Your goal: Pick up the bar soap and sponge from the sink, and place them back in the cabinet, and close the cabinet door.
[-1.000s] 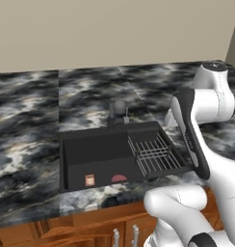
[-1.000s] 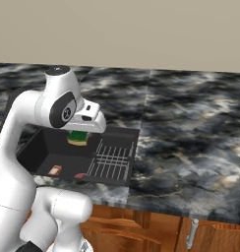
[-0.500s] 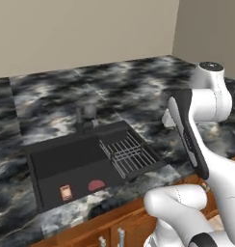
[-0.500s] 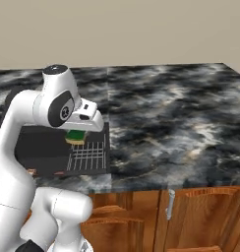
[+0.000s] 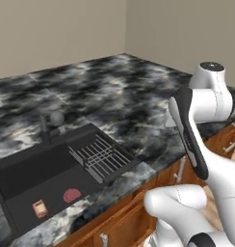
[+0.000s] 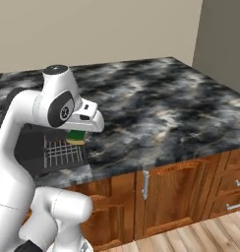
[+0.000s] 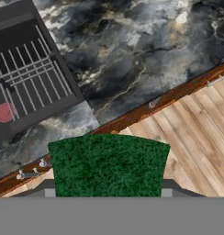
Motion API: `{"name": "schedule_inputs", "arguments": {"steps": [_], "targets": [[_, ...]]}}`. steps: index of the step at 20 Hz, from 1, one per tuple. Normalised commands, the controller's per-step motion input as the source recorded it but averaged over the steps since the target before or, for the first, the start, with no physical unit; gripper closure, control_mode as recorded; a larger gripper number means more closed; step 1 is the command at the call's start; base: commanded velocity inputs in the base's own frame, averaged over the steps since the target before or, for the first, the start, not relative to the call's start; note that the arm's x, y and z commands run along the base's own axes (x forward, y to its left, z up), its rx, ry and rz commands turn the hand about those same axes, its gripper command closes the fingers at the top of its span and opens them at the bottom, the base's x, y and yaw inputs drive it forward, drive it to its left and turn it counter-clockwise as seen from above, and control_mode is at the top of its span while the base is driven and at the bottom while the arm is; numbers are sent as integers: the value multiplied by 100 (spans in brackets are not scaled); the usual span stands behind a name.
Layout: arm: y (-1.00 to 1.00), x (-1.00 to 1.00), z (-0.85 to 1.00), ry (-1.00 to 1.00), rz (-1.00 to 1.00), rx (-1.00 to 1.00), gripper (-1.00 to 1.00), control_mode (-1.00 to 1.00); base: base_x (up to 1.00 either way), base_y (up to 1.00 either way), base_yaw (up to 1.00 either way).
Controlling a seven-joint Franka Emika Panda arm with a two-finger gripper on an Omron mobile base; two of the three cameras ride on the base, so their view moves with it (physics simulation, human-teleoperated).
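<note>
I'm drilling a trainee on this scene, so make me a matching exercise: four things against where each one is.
Things:
1. sponge
2. pink rounded piece
3. small orange rectangle
4. wire rack

Places:
A. along one side of the sink
B. on the sink floor, nearest the front corner
C. held in the gripper
D. on the sink floor, beside the rack

Pairs: 1-C, 2-D, 3-B, 4-A

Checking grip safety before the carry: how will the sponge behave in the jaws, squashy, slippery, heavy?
The sponge is probably light and soft: a thin green-over-yellow block. Its rough green face likely resists slipping. Being flat, it shouldn't roll if dropped.
</note>
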Motion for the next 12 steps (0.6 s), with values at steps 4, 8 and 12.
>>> {"name": "schedule_inputs", "arguments": {"steps": [4,8,12], "targets": [[0,0,0,0,0,0,100,100,11,-79,-38],[0,0,0,0,0,0,100,100,26,-93,-31],[0,0,0,0,0,0,100,100,25,-86,-33]]}}
